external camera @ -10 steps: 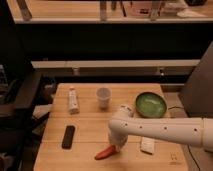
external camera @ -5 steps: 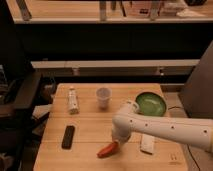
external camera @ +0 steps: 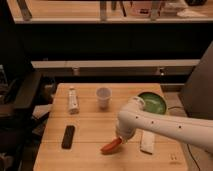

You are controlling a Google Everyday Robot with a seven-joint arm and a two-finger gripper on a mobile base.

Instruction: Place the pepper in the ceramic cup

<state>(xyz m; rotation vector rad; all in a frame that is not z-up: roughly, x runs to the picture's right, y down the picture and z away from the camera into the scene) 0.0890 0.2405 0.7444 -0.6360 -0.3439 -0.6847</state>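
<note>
Wooden table (external camera: 90,129), dim room: my gripper (external camera: 121,138) is pinched narrow on the pepper (external camera: 110,147) near the front edge. Grasp looks made, I'd say; lifting, carrying back to the ceramic cup (external camera: 103,97) and dropping in remain.

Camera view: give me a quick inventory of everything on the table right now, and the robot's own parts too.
pepper: one, red-orange, front middle of the table, one end at the gripper
cup: one, whitish, back middle, upright
bowl: one, green, back right, partly behind the arm
remote: one, black, front left
bottle: one, white, lying down, back left
packet: one, white, flat, front right
table: one, light wood
arm: one, white, reaching in from the right
gripper: one, low over the table front, closed on the pepper
</note>
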